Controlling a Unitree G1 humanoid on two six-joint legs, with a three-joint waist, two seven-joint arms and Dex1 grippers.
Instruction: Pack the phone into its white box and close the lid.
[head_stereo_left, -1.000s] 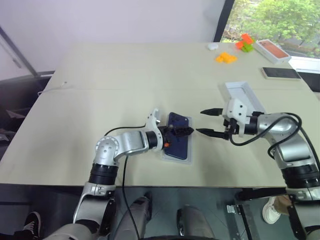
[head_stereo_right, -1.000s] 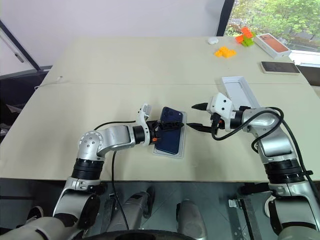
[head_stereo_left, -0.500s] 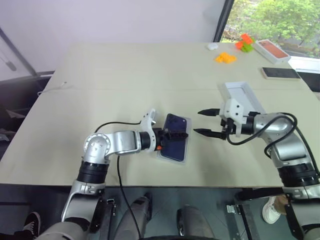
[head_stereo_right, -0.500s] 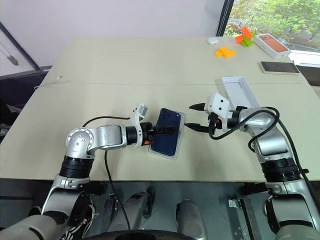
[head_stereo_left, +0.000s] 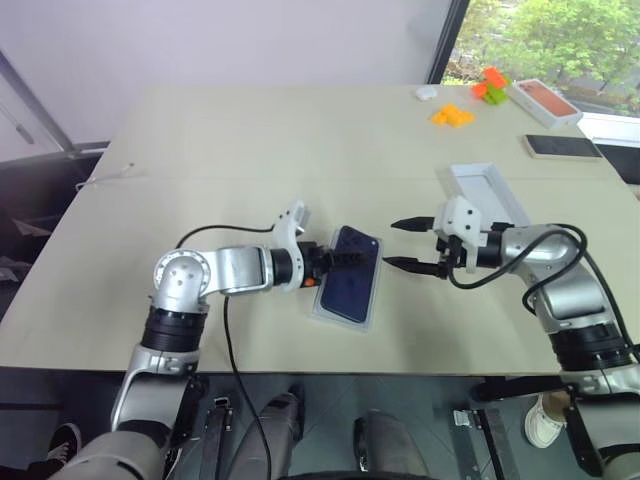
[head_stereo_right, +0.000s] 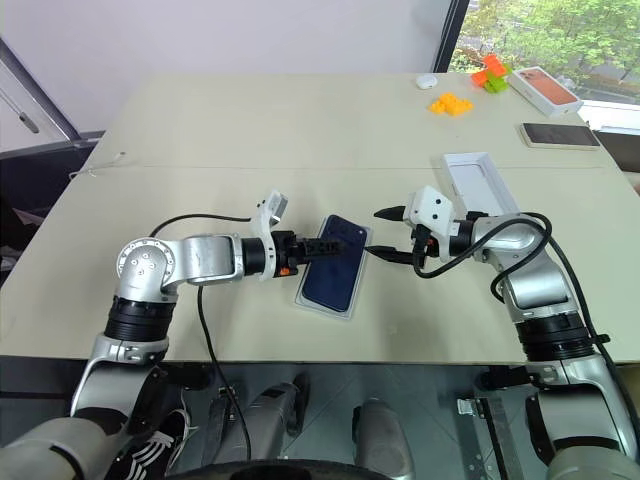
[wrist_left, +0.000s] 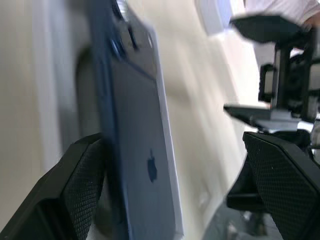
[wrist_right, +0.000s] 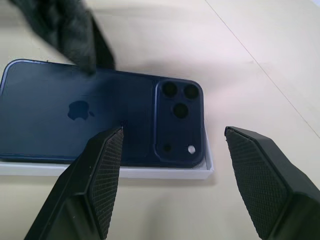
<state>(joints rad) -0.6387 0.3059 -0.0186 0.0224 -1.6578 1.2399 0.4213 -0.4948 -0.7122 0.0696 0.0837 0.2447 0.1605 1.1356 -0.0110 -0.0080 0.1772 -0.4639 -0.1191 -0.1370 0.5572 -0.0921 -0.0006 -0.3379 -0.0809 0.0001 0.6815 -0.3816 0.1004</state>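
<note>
On the table's near edge the white box carries the phone, back up; glossy and stiff, likely slippery, best pinched by its long edges; lid well apart; left gripper open astride the phone; right gripper open, empty.

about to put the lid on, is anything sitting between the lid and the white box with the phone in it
Nothing rests on the table between the lid and the white box holding the phone, but the open right gripper hangs over that stretch.
</note>
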